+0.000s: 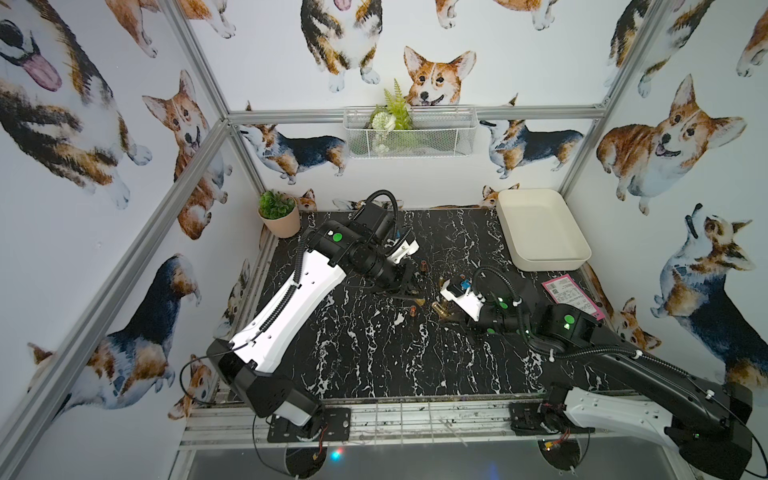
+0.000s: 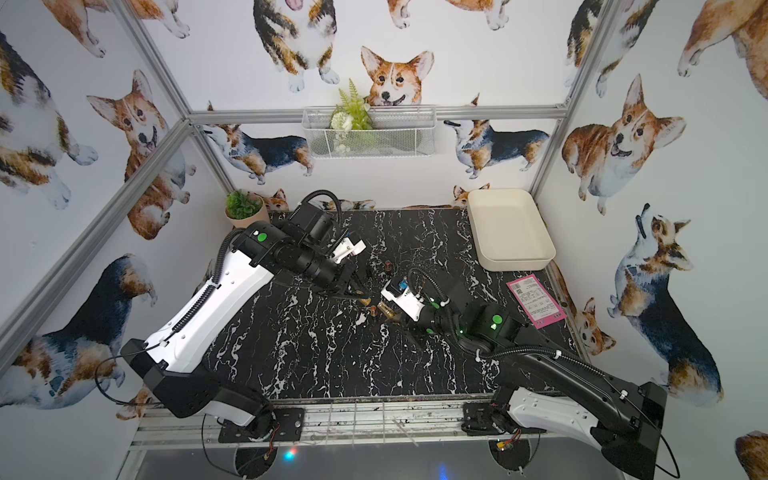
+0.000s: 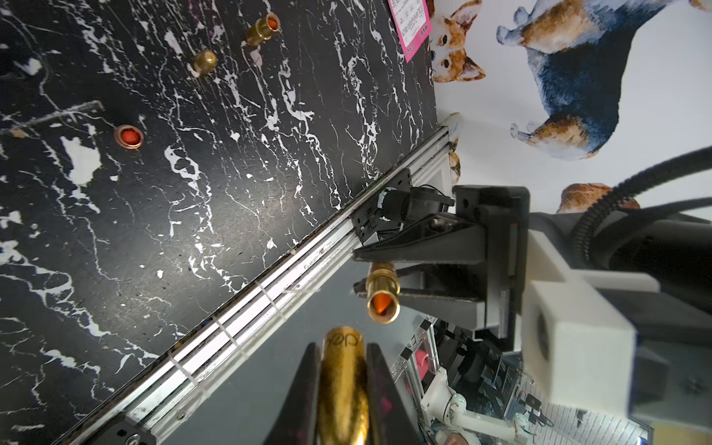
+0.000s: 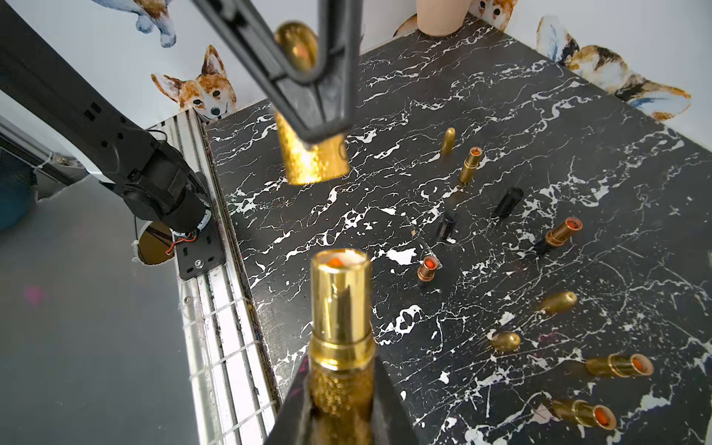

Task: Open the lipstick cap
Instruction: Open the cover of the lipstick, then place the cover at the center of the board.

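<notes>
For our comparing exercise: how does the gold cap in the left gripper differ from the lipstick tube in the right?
The gold cap sits in the left gripper, the lipstick tube in the right gripper. The cap ends in a closed dome; the tube shows an orange tip. Both are gold.

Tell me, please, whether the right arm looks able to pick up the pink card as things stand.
Probably not yet: the right hand is shut on the opened lipstick, so it has no free grip, though the pink card lies nearby.
</notes>
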Robot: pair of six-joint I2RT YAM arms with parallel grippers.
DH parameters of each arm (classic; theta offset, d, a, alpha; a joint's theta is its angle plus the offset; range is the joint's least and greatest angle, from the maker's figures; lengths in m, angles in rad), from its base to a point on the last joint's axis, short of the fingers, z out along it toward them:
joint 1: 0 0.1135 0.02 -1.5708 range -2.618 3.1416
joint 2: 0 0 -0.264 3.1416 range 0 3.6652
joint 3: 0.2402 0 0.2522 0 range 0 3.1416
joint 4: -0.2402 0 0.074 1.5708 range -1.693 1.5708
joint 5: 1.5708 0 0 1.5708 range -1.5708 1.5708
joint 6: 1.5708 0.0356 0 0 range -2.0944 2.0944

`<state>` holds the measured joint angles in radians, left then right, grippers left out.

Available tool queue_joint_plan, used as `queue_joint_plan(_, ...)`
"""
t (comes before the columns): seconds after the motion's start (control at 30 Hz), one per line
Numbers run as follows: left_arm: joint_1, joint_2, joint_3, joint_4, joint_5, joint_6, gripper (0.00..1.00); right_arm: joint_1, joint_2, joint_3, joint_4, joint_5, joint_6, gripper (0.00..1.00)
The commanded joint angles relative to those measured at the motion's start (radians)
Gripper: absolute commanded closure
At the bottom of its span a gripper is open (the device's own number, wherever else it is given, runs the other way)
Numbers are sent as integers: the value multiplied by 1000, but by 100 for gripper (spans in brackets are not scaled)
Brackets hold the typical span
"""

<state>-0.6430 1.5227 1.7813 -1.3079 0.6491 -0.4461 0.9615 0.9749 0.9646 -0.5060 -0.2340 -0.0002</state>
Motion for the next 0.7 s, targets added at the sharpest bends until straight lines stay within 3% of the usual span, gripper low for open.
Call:
queue_joint_plan(0.0, 42, -15, -18, -62, -154, 32, 100, 0, -24, -2, 3, 32, 6, 98)
queue_joint_plan(0.17, 57, -4, -165, -44, -490, 61, 100, 0, -56, -7, 36, 95, 9, 98)
queue_joint_plan(0.43, 97, 44, -443, 224, -621, 29, 100, 0, -111, -2, 51, 156, 13, 98)
queue_joint_plan(0.67, 120, 157, -504, 332, -706, 49, 100, 0, -120, -16, 35, 165, 19, 98)
